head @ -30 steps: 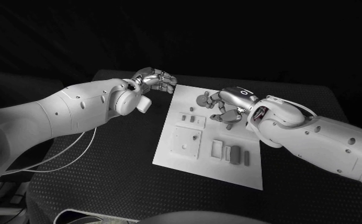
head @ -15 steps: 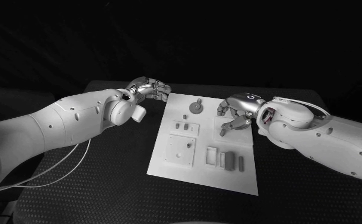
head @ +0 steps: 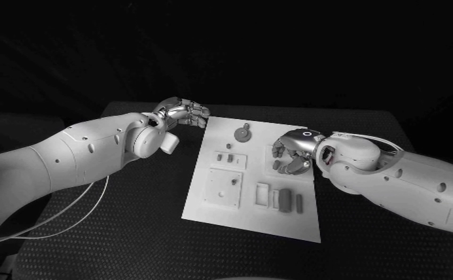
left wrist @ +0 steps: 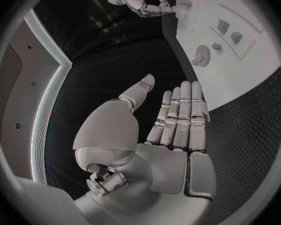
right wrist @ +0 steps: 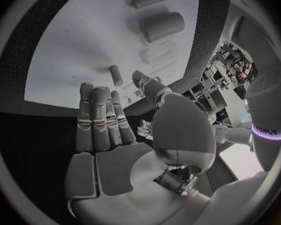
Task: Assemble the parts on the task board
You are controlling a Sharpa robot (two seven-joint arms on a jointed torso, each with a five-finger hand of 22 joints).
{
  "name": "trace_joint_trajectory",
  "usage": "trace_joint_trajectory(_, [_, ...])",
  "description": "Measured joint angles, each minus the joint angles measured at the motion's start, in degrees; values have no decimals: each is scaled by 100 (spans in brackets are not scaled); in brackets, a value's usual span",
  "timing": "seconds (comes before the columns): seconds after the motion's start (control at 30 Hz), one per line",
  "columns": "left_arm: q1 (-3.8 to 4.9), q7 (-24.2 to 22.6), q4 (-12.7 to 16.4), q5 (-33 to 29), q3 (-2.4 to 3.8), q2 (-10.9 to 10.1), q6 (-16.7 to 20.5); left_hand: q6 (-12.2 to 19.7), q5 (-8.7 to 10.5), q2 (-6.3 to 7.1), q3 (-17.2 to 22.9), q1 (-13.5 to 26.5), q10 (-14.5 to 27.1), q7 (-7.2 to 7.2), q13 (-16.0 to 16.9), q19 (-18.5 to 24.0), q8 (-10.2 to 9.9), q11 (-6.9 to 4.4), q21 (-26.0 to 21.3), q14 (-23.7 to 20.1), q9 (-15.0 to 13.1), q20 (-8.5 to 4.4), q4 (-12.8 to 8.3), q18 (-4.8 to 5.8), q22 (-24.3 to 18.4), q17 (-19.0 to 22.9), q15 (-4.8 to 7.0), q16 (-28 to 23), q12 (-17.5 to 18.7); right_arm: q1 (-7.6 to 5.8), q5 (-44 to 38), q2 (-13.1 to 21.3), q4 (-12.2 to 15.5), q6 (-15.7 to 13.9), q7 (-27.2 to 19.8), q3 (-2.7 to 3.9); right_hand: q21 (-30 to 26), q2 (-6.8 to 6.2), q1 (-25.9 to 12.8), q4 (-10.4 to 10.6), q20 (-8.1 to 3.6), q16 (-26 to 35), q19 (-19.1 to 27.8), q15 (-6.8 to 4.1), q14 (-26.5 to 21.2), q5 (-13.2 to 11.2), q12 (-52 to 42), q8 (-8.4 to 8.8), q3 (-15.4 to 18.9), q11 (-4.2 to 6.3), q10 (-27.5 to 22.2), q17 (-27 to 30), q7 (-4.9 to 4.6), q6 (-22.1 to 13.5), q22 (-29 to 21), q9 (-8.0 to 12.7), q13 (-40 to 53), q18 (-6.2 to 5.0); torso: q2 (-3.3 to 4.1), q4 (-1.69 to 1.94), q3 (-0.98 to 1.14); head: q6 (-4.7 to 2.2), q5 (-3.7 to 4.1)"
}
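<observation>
The white task board lies in the middle of the black table. On it are a round grey part at the far end, two small pieces, a square plate, a frame and grey bars. My left hand hovers by the board's far left corner, fingers straight and holding nothing. My right hand is over the board's right side, palm bare. The right wrist view has a thick cylinder and a small peg on the board.
The black textured table surrounds the board, with bare room on both sides. A white cable hangs beside my left arm at the table's left edge.
The camera has shifted. My right hand has drawn back from the round part toward me along the board's right side. The left hand stays by the far left corner.
</observation>
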State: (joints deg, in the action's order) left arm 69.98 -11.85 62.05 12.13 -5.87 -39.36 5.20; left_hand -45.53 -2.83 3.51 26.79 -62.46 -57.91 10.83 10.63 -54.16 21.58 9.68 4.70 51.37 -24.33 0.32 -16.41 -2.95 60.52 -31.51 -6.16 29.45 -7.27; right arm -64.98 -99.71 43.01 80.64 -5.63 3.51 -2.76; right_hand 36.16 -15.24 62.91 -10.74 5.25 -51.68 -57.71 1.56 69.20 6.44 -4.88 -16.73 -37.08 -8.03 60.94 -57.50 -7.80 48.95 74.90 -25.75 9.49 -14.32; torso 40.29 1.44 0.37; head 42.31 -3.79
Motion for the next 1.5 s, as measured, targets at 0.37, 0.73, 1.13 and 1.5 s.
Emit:
trace_joint_trajectory(0.37, [-2, 0, -6, 0, -1, -11, -3, 0, 0, 0, 0, 0, 0, 0, -5, 0, 21, 0, 0, 0, 5, 0, 0, 28, 0, -5, 0, 0, 0, 52, -121, -105, -151, -38, -6, -17, 232, 301, 195, -170, -135, -294, -137, -154, 157, 0, -219, -163, -23, 151, 360, 159, -109, 231, 4, -62, 120, 2, 0, 4, -5, 31, 14])
trace_joint_trajectory(0.73, [-2, 0, -2, 0, -1, -18, -8, 0, 0, 0, 0, 0, 0, 0, -5, 0, 21, 0, 0, 0, 5, 0, 0, 31, 0, -5, 0, 0, 0, 71, -153, -199, -231, -120, -19, -28, 334, 643, 173, -339, -181, -434, -225, -235, 259, 0, -335, -243, -13, 244, 596, 286, -53, 405, 2, -79, 224, 4, 0, 1, -7, 51, 20])
trace_joint_trajectory(1.13, [-3, 0, -7, 0, -1, -19, -11, 0, 0, 0, 0, 0, 0, 0, -15, 0, 21, 0, 0, 0, 10, 0, 0, 34, 0, -16, 0, -19, 0, 73, -186, -335, -407, -140, -16, -52, 357, 696, 149, -391, -185, -477, -231, -243, 274, 0, -334, -243, -26, 258, 610, 345, -49, 443, 1, -79, 265, 4, -1, 5, -7, 75, 15])
trace_joint_trajectory(1.5, [-3, 0, -10, 0, -1, -22, -19, 0, 0, 0, 0, 0, 0, 0, -15, 0, 21, 0, 0, 0, 11, 0, 0, 39, 0, -16, 0, -22, 0, 104, -262, -358, -449, -189, -8, -63, 479, 1202, 297, -597, -241, -668, -324, -331, 392, -2, -469, -375, -101, 369, 881, 444, 52, 730, 6, -117, 391, 4, -1, 3, -5, 95, -1])
